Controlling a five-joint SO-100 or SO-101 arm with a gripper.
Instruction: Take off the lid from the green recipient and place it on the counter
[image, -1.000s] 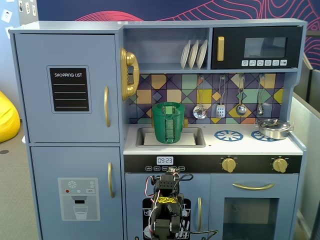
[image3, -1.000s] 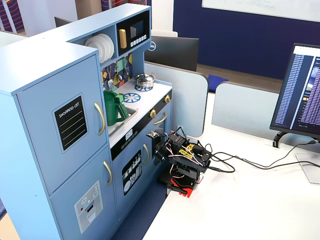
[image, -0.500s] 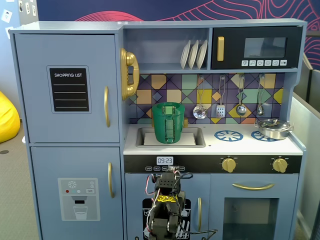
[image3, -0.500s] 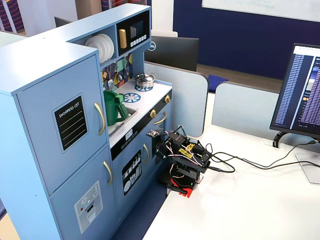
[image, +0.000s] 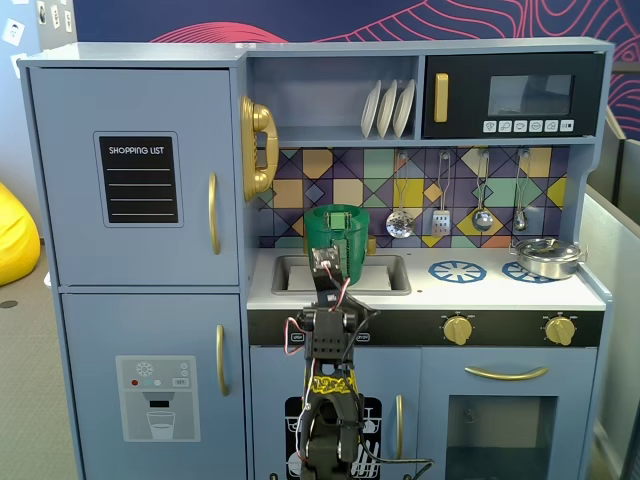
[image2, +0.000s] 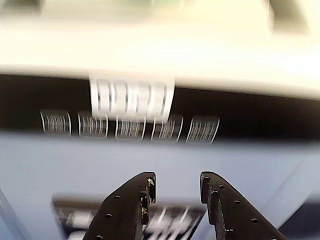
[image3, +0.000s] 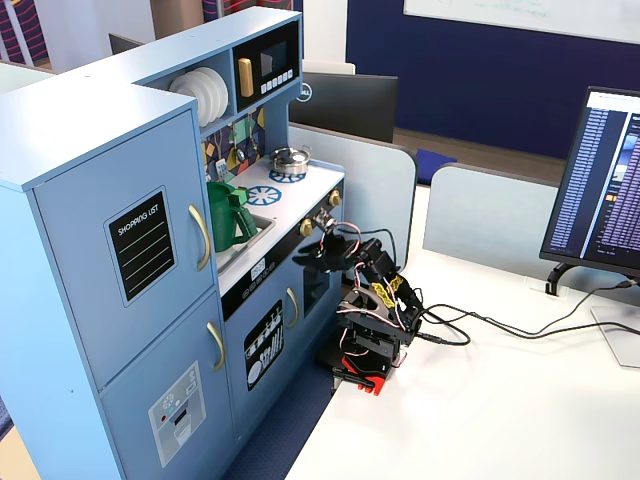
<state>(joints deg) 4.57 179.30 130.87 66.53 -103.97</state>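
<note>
Shiny steel pot (image: 547, 257), green plastic recipient (image: 337, 238)

The counter (image: 480, 290) is a white worktop on the grey-blue toy kitchen, printed with blue burner circles (image: 457, 270) and cut by a recessed sink (image: 385, 275) at its left in a fixed view. The green recipient (image: 337, 238) stands at the sink, probably inside the basin, with its lid (image: 337, 210) on top. A shiny steel pot (image: 547, 256) rests on the right-hand burner circle, well apart from the recipient
</note>
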